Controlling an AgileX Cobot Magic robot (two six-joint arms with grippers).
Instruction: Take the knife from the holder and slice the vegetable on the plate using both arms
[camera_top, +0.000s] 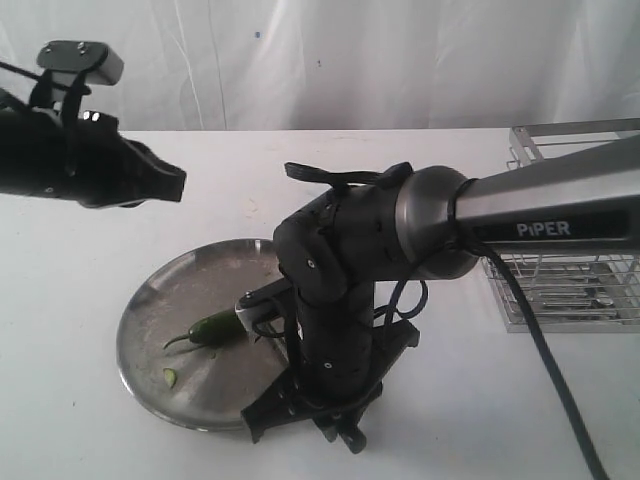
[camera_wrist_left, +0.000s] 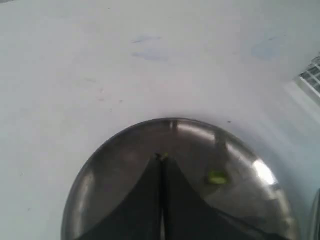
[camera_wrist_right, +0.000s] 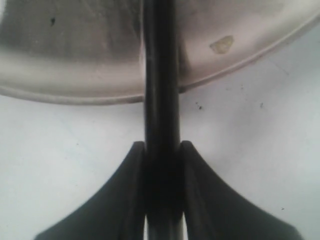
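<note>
Bulky black right arm (camera_top: 340, 280) bends steeply down, claw (camera_wrist_right: 162, 150) clamped on black-handled knife (camera_wrist_right: 161, 75); left claw (camera_wrist_left: 161, 160) together above round steel plate (camera_wrist_left: 112, 152).

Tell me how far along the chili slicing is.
Done: the knife is out of the holder, clamped in the right gripper, and a slice lies on the plate. In hand: the knife reaches over the plate's rim. Left: the chili is mostly uncut; the shut left gripper hovers away from it.

The scene is lit brightly and evenly; the white table (camera_top: 70, 300) is washed out. Glare is seen on the plate (camera_wrist_left: 260, 172). Wrist views are blurred.
</note>
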